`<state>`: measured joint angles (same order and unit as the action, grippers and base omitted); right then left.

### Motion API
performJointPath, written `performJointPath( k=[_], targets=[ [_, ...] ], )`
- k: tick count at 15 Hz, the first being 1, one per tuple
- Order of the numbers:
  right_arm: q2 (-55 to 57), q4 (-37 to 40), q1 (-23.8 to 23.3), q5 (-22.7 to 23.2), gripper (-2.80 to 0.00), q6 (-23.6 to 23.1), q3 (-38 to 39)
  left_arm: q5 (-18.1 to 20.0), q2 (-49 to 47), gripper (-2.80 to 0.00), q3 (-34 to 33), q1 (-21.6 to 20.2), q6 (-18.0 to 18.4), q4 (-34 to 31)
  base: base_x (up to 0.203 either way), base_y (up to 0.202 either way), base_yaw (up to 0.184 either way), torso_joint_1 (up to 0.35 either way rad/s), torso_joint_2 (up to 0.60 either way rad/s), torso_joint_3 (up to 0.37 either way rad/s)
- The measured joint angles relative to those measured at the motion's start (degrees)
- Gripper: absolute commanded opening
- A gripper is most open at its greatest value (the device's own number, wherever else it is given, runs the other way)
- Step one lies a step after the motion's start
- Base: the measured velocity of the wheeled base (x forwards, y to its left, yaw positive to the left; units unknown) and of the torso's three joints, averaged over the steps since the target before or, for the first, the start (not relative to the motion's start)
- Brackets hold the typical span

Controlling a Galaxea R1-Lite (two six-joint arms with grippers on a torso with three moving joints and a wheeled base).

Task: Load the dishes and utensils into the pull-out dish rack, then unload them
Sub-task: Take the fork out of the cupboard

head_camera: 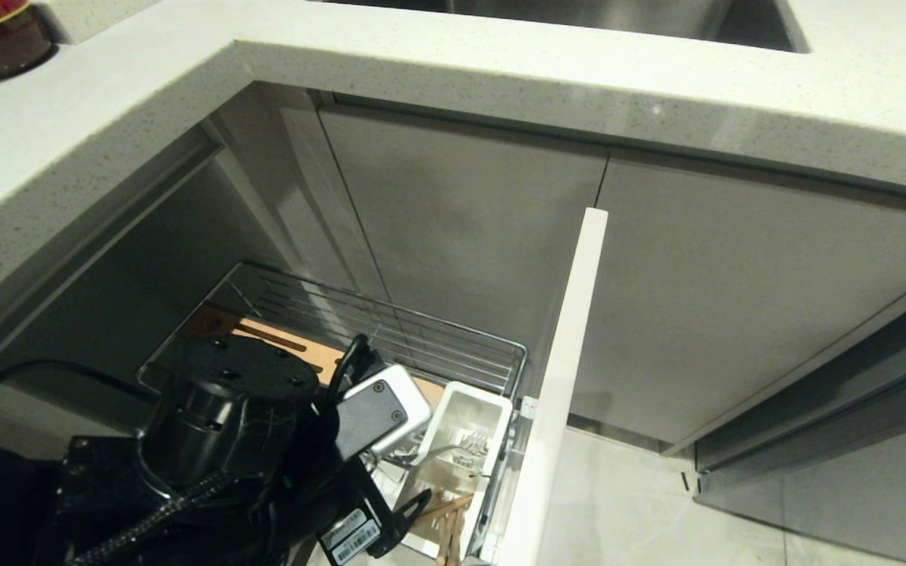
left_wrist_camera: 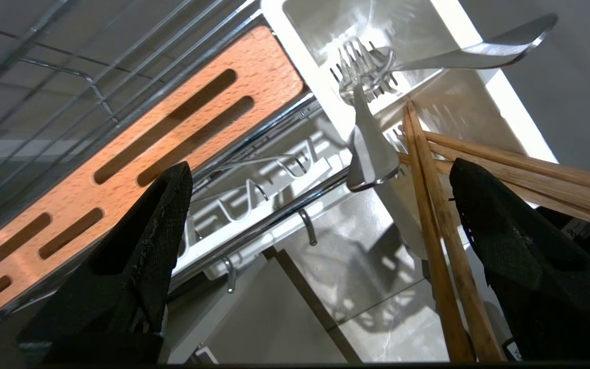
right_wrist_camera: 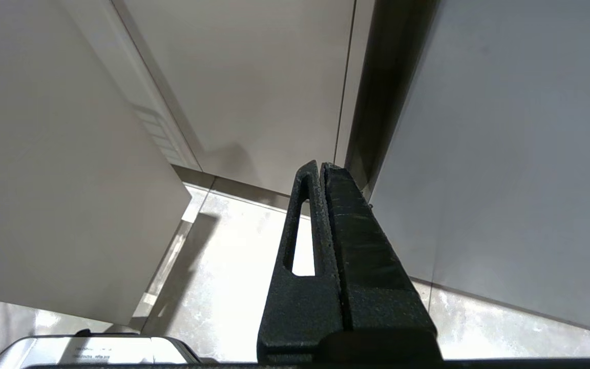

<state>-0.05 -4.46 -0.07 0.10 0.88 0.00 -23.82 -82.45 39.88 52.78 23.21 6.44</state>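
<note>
Nearest: left end effector (left_wrist_camera: 320, 215) spread wide, empty, beside slim light wooden chopsticks (left_wrist_camera: 436, 230) and long silver metal fork (left_wrist_camera: 372, 148), both inside white plastic utensil cup (head_camera: 465, 432). Beyond: pulled-out chrome wire dish rack (head_camera: 421, 334). Right end effector (right_wrist_camera: 323, 169) clenched, parked over floor.

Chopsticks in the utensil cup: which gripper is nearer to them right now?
Left. The left gripper is open right at the chopsticks, not gripping them. The right gripper is shut, off by the cabinet fronts above the floor.
</note>
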Motion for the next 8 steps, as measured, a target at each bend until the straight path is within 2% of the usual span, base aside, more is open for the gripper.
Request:
performJointPath(
  k=[8],
  targets=[
    [0.0, 0.0, 0.0, 0.0, -2.8, 0.0, 0.0, 0.5, -0.4, 0.0, -0.2, 1.0, -0.5, 1.4, 0.0, 0.0, 0.0, 0.0, 0.0, 0.0]
  ],
)
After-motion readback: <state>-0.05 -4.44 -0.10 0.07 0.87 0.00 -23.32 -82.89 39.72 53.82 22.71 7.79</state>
